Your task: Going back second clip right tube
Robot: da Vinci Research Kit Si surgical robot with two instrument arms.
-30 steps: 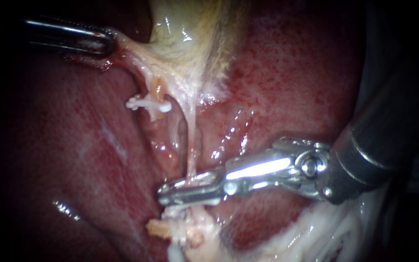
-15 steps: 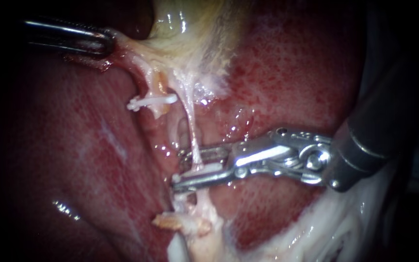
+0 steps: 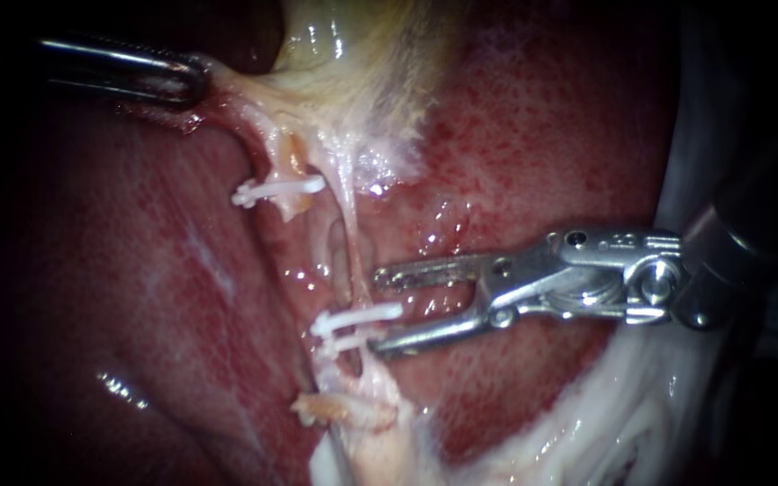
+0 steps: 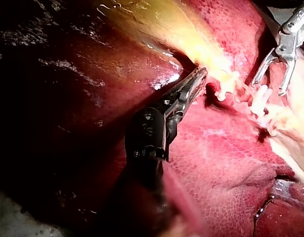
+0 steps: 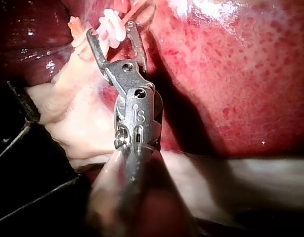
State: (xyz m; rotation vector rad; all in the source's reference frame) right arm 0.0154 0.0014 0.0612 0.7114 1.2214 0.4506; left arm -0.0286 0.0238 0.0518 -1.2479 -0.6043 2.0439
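A thin pale right tube [image 3: 354, 252] runs down from the yellowish gallbladder [image 3: 353, 72]. Two white clips [image 3: 355, 317] sit close together across its lower end. My right instrument [image 3: 377, 312] stands just right of them, its jaws open and holding nothing; in the right wrist view the clips [image 5: 112, 22] lie at the mouth of its jaws [image 5: 111, 30]. Another white clip [image 3: 277, 190] crosses the left tube stump. My left instrument [image 3: 193, 81] is shut on the gallbladder's edge and holds it taut; the left wrist view shows these jaws [image 4: 198, 79] on that tissue.
Red liver [image 3: 542, 135] surrounds the tubes on both sides. Pale fatty tissue [image 3: 362, 418] lies below the clips, and white tissue [image 3: 605, 414] spreads under my right instrument's shaft. In the left wrist view my right instrument [image 4: 268, 88] stands beyond the clips [image 4: 260, 101].
My right instrument's jaws have opened and drawn back to the right, off the right tube. A white clip now shows where they were closed.
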